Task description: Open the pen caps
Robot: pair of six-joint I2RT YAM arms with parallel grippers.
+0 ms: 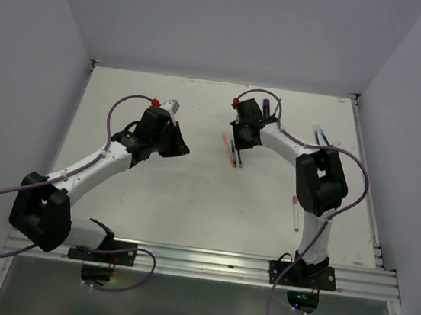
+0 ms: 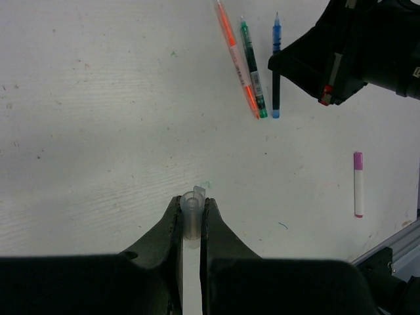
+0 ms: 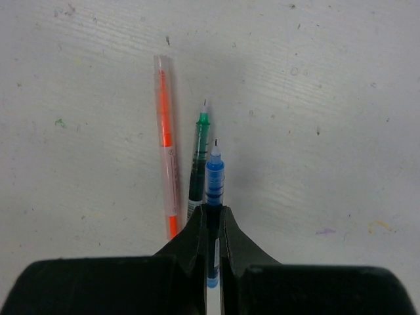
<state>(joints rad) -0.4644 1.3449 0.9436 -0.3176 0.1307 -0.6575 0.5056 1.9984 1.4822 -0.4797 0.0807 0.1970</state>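
The left gripper [image 2: 191,211] pinches a clear pen cap [image 2: 192,223] over the worktop [image 2: 98,131]. The right gripper [image 3: 213,211] clamps the uncapped blue pen [image 3: 214,174]. Setting it down carelessly could knock the green pen [image 3: 199,151] just beside it.

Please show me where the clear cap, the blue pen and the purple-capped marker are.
clear cap [image 2: 192,215]: left wrist view, middle of its tube
blue pen [image 3: 214,176]: right wrist view, blue barrel near the tip
purple-capped marker [image 2: 358,190]: left wrist view, white barrel
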